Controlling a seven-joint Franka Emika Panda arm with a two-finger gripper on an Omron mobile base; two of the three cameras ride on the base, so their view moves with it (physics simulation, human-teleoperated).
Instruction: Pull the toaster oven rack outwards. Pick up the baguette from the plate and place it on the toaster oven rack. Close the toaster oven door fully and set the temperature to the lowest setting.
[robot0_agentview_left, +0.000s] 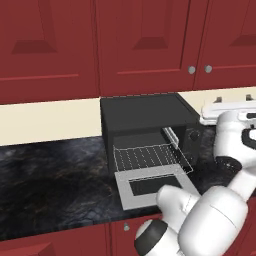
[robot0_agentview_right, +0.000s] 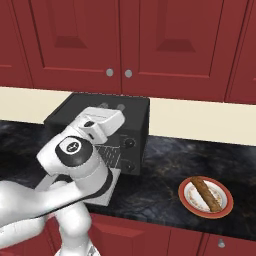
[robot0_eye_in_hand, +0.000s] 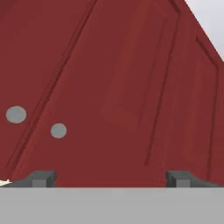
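Dark marbled stone forms the surface (robot0_agentview_left: 50, 175), backed by a cream wall strip and red cabinets (robot0_agentview_left: 145, 40) with small grey knobs. On it the toaster oven (robot0_agentview_left: 145, 117) is seen with its door (robot0_agentview_left: 150, 187) folded down flat and the rack (robot0_agentview_left: 150, 157) drawn out above it. Well to the right, the baguette (robot0_agentview_right: 207, 195) lies on a plate (robot0_agentview_right: 187, 200). The jaws (robot0_eye_in_hand: 111, 179) are spread wide apart, empty, facing the cabinets.

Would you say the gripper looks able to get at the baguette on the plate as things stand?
Probably yes: the baguette lies uncovered on its plate, nothing stands around it, and the gripper is open, though now aimed at the cabinets.
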